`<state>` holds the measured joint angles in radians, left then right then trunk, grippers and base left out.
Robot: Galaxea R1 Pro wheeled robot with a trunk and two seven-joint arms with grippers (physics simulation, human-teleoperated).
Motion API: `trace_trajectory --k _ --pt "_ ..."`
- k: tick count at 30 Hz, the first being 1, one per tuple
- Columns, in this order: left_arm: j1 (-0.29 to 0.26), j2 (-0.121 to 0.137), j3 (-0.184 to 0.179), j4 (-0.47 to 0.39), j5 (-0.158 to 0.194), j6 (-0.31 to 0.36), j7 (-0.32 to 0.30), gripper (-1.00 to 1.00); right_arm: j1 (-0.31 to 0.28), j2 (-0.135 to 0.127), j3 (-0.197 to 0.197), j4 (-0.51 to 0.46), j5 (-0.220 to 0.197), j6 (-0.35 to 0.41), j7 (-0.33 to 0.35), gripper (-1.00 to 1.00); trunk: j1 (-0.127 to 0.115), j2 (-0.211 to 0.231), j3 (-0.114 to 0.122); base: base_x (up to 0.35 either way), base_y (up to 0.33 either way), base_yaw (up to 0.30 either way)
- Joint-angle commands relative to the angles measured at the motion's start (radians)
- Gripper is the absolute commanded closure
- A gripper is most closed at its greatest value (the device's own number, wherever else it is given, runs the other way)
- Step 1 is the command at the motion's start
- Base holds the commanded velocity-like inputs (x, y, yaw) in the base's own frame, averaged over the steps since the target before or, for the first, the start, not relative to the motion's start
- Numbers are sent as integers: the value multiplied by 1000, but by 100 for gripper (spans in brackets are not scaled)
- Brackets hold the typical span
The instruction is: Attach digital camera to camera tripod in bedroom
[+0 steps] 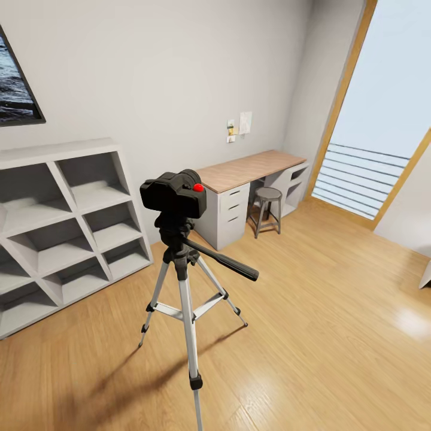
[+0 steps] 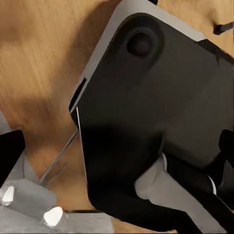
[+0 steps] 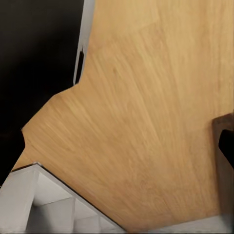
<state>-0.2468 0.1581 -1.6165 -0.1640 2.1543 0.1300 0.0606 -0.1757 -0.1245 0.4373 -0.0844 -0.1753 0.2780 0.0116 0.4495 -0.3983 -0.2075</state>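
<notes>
1. Camera [image 1: 174,196] sits on top of the tripod [image 1: 182,281] head, roughly level, red button [image 1: 198,188] up, on its right end in the head view.
2. Tripod stands upright on the wood floor [image 1: 311,335], three legs spread; black pan handle [image 1: 222,261] slopes down to the right in the head view.
3. Shelves [image 1: 66,227] stand against the wall just left of the tripod; cubes angled.
4. Desk [image 1: 248,185] w/ drawers sits behind, along the same wall; round stool [image 1: 267,209] tucked at it.
5. Notes [image 1: 239,126] pinned above the desk; tall window [image 1: 383,114] far right; dark picture [image 1: 15,84] upper left.
6. Left wrist view: robot's dark base panel [image 2: 161,97] over floor.
7. Right wrist view: floor and a shelf corner [image 3: 44,204].
8. Grippers: can't tell whether either is wide or closed.
</notes>
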Motion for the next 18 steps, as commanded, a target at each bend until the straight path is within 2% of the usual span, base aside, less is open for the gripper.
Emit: trace_trajectory --k 1,4,7,18 --pt "29 -11 -3 0 0 0 9 -100 0 2 10 12 -11 2 1 -100 1 -2 -2 0 0 0" --pt "75 -23 -5 4 -1 -1 11 -100 0 5 14 25 -12 -4 1 -100 1 -2 -2 0 0 0" --pt "94 -27 -6 5 -1 -1 12 -100 -1 7 13 29 -13 -6 1 -100 1 -2 -2 0 0 0" --pt "112 -31 -6 6 -1 -3 13 -100 -1 7 11 32 -12 -7 1 -100 1 -2 -2 0 0 0"
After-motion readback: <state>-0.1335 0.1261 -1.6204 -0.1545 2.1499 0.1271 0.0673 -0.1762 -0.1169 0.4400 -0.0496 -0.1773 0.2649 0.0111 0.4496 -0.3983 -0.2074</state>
